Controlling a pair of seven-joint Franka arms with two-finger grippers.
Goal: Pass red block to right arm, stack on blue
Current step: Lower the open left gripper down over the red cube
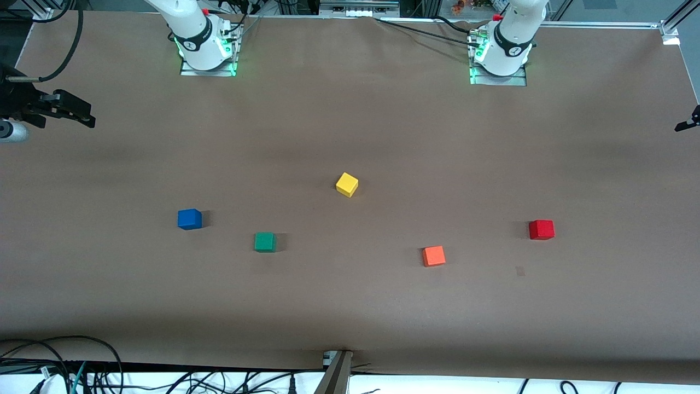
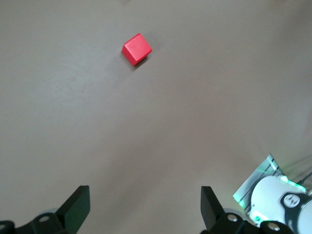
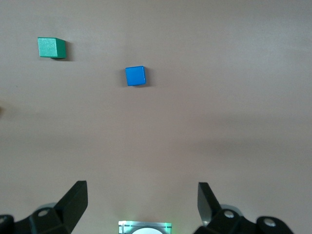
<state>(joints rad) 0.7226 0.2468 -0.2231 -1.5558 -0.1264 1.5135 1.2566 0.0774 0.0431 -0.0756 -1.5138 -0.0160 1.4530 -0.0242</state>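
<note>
The red block (image 1: 541,229) is sitting alone on the worktop (image 1: 350,306) toward the left arm's end, untouched. The left gripper (image 2: 145,207) is hanging off to the side of it, fingers (image 2: 78,204) spread wide and holding nothing. The right gripper (image 3: 142,204) is hovering with fingers (image 3: 75,200) likewise apart, away from the blue block (image 1: 189,219) and the green block (image 1: 264,242). The orange block (image 1: 433,255) and yellow block (image 1: 346,184) are lying between.

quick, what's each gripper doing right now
Left gripper: open, holding nothing, up over the table.
Right gripper: open, holding nothing, up over the table.
</note>
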